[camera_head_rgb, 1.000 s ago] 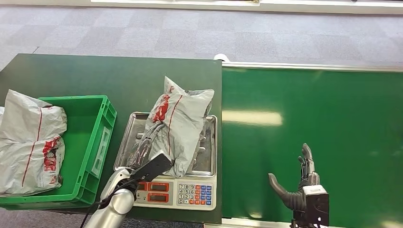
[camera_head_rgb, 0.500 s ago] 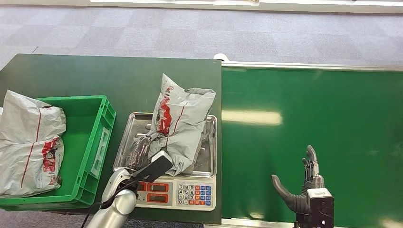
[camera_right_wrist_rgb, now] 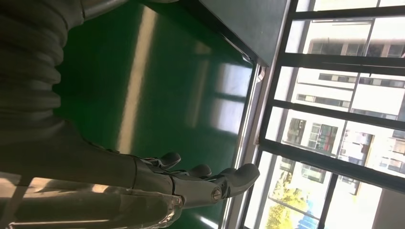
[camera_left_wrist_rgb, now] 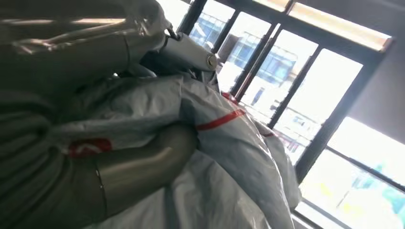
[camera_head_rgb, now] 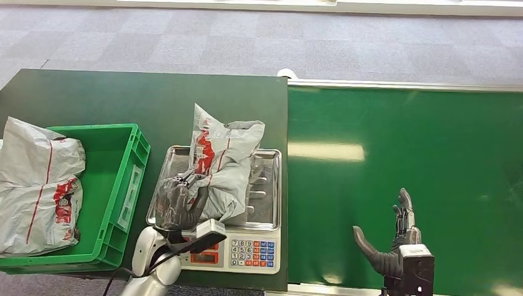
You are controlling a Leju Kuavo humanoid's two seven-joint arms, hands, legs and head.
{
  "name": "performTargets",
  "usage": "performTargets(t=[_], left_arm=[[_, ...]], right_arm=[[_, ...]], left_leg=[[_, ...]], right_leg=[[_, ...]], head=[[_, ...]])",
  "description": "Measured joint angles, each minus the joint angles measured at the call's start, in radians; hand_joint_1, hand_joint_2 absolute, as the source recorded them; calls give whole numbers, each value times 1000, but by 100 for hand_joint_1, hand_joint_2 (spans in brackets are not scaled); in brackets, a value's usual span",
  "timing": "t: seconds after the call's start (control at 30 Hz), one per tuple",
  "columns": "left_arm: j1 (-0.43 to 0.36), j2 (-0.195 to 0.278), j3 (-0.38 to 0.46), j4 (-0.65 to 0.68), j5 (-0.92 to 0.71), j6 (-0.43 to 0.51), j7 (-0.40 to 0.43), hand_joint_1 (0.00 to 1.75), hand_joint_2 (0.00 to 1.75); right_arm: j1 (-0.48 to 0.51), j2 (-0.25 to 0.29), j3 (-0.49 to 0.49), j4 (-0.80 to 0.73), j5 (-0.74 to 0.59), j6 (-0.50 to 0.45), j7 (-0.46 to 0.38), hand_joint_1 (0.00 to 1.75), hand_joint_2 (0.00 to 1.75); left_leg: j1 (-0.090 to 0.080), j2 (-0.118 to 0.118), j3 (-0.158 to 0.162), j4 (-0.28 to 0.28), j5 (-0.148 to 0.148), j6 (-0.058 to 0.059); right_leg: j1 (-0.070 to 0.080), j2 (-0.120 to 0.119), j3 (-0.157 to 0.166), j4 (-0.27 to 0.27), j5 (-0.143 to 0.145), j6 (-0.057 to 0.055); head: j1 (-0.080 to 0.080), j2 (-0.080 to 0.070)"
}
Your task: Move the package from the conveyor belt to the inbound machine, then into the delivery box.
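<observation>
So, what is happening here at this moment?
The robot's left hand grips a grey package over the tray of the scale; the package's far end stands up from the tray. The right hand hovers open above the bare green belt, holding nothing. To the left, the green box already holds another package. The move into the box is not yet done.

The left hand (camera_left_wrist_rgb: 86, 143) grips the grey package (camera_left_wrist_rgb: 229, 157).
</observation>
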Motion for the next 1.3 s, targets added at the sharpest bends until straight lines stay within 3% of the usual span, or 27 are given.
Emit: performTargets(t=[0.1, 0.3, 0.43, 0.63, 0.8, 1.07, 1.3], left_arm=[[17, -47, 69, -55, 9, 2, -97, 175, 175], [33, -87, 128, -119, 18, 2, -109, 175, 175], [46, -98, 142, -173, 49, 2, -110, 175, 0], [56, -112, 156, -378, 142, 2, -111, 175, 0], [56, -119, 204, -558, 123, 2, -112, 175, 0], [47, -127, 408, -779, 167, 2, -112, 175, 0], [34, -142, 571, -826, 210, 2, -113, 175, 0]], right_arm=[[0, 3, 0, 0, -1, -2, -2, 0, 175], [0, 6, 0, 0, -2, -2, -3, 0, 175], [-1, 7, 0, 0, -6, -7, -4, 0, 175], [-2, 5, 3, 4, -30, -35, -17, 0, 175], [-2, -7, 18, 11, -54, -43, -22, 0, 175], [-3, -27, 42, 15, -64, -55, -22, 0, 175], [1, -30, 45, 14, -63, -63, -21, 0, 175]], left_leg=[[0, 0, -1, 0, 0, 0], [0, 0, -1, 0, 0, 0], [0, 0, -1, 0, 0, 0], [0, 0, -2, 0, 0, 0], [0, 0, -2, 0, 0, 0], [0, 0, -2, 0, 0, 0], [0, 0, -2, 0, 0, 0]], right_leg=[[0, 0, -1, 0, 0, 0], [0, 0, -1, 0, 0, 0], [0, 0, -1, 0, 0, 0], [0, 0, -2, 0, 0, 0], [0, 0, -2, 0, 0, 0], [0, 0, -2, 0, 0, 0], [0, 0, -2, 0, 0, 0]], head=[[0, 0], [0, 0], [0, 0], [0, 0], [0, 0], [0, 0], [0, 0]])
